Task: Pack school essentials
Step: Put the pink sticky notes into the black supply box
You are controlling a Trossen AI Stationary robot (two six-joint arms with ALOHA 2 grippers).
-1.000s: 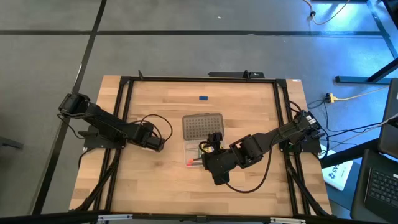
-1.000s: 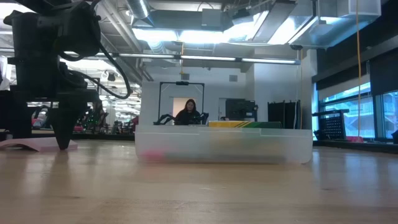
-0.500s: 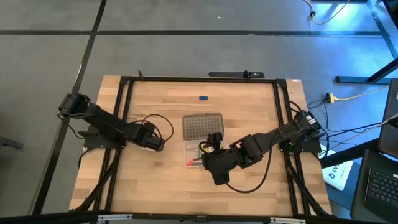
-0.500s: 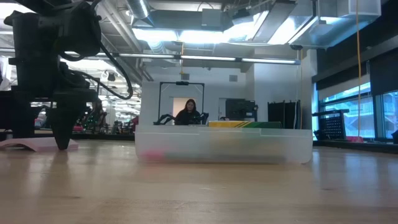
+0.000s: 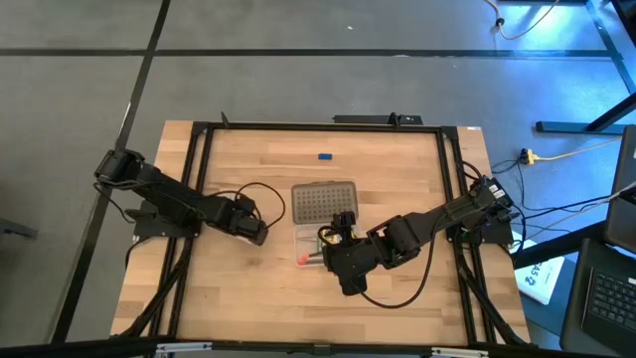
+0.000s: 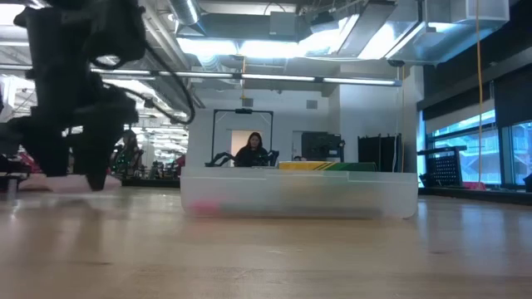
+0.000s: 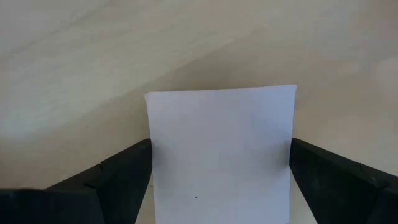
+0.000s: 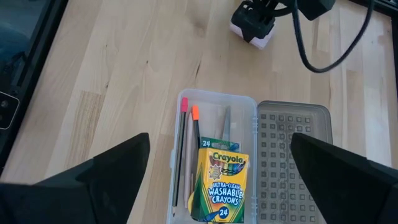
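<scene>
The pink square pad sits between the fingers of my left gripper, left of the case and just above the table; it also shows in the low view. The clear case lies open at mid-table. It holds the green-and-yellow crayon box and thin pencils. My right gripper hangs open above the case, touching nothing. A tiny blue block lies flat on the table toward the far edge. My left gripper pinches the pink pad between its two fingers, one on each of two opposite edges. The fingers come from above, pointing steeply down. The pad lies about flat between them, a little clear of the table.
The case's grey dotted lid lies open on the far side of the case. A black frame runs around the tabletop. Bare wood lies between the left gripper and the case. A person sits in the room beyond.
My left gripper has rolled at the wrist. It has moved slightly up and toward the case, taking the pink pad with it. The pad, which lay on the table a second ago, now hangs just off it.
</scene>
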